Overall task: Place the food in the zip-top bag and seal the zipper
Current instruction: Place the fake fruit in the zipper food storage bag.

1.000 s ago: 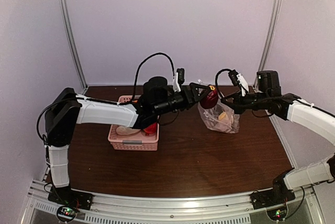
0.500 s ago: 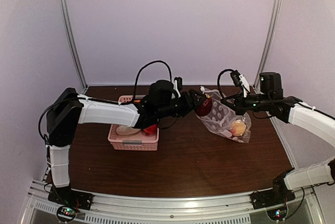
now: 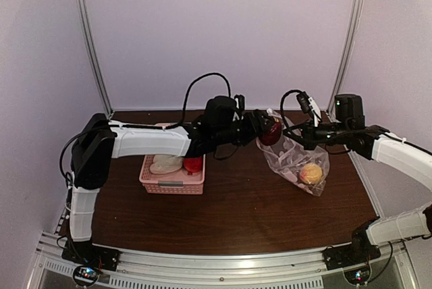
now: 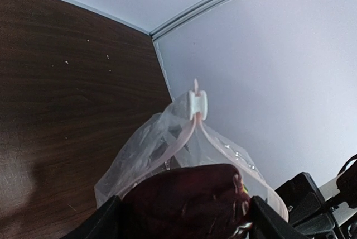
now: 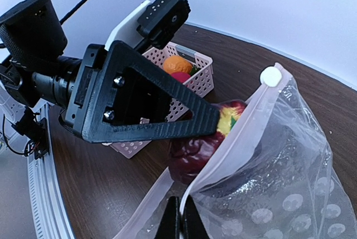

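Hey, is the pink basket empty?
No, the top view shows a whitish piece and a red piece lying in the pink basket.

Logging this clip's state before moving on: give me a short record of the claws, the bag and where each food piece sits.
left claw: closed on dark red toy fruit, at the bag mouth
right claw: shut, pinching the mouth edge of the crinkly transparent plastic zip-top bag
zipper: unsealed, mouth held open
in bag: one yellow-orange toy piece
pink slatted plastic basket: whitish piece, red piece, orange piece
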Motion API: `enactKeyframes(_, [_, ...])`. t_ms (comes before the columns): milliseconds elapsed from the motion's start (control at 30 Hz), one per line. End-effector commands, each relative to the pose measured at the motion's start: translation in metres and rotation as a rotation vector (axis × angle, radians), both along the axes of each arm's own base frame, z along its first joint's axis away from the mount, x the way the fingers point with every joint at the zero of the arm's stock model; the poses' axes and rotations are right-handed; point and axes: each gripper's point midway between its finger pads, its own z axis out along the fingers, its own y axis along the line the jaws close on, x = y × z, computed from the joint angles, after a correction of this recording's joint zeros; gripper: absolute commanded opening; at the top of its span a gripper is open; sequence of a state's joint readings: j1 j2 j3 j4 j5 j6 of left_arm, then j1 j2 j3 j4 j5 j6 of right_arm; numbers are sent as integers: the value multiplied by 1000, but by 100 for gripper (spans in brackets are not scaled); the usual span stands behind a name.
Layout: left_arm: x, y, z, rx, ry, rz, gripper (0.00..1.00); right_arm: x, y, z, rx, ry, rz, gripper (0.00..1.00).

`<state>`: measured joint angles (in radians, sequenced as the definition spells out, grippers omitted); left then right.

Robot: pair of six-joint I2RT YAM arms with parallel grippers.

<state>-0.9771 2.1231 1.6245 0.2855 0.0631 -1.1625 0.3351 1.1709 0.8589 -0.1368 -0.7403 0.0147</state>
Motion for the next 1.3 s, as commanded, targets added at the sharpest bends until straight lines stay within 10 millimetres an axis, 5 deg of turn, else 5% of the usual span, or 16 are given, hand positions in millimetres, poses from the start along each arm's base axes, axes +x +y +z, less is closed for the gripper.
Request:
enactKeyframes(0, [3, -14, -4, 16, 17, -16, 42, -3, 1, 7, 21, -28, 22, 0])
enactKeyframes(200, [-3, -30, -14, 46, 63, -73, 30, 0, 1, 0, -12, -37, 27, 0])
enactKeyframes(433, [-12, -40, -21, 101, 55, -113, 57, -4, 1, 2, -9, -46, 41, 0])
enactKeyframes(767, [-19, -42, -1, 39, 33, -146, 81, -4, -2, 3, -23, -57, 32, 0])
enactKeyframes(1000, [-28, -38, 39, -42, -30, -185, 97, -3, -9, 6, -36, -77, 8, 0])
enactKeyframes(1267, [-56, -27, 90, -194, -116, -291, 97, 1, -16, 5, -41, -77, -16, 0])
